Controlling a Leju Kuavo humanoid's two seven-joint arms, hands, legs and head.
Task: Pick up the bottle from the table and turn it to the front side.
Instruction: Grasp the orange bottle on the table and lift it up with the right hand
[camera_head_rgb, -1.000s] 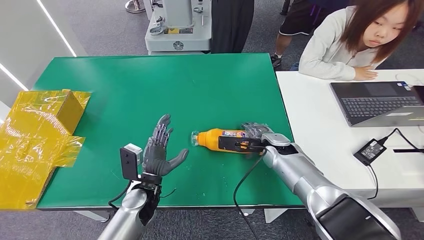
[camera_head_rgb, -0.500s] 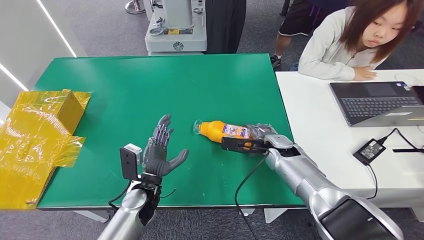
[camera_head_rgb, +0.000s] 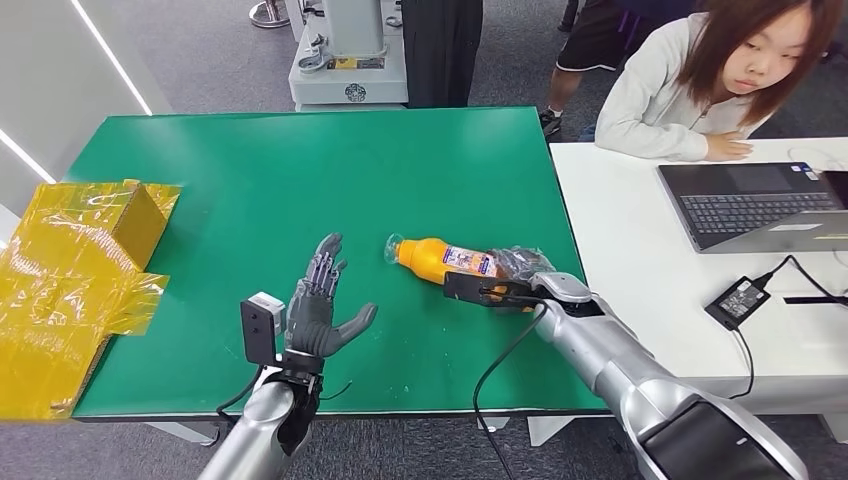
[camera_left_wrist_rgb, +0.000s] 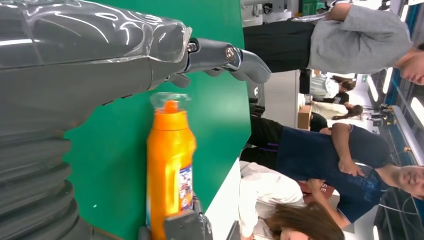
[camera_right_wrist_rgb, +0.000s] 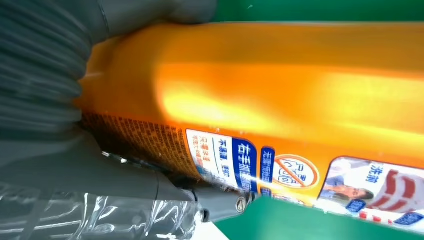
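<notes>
Green table (camera_head_rgb: 300, 180), white desk (camera_head_rgb: 640, 250) beside it with laptop (camera_head_rgb: 760, 205), person (camera_head_rgb: 700, 80) leaning there. Yellow-wrapped box (camera_head_rgb: 90, 230) far left. My right hand (camera_head_rgb: 515, 268) grips the orange bottle (camera_head_rgb: 445, 262) lying sideways; my left hand (camera_head_rgb: 320, 305) spread, holding nothing.

Two silver metal arms with smooth, rounded segments. The left hand (camera_head_rgb: 318, 308) is dark grey, with a thick grey thumb and darker fingers (camera_head_rgb: 322, 262). A small black block with a white top is fixed at its wrist, and a thin black cable runs beside it. The right hand (camera_head_rgb: 518, 268) wears clear, crinkled plastic film; a black cable loops beneath its forearm.
</notes>
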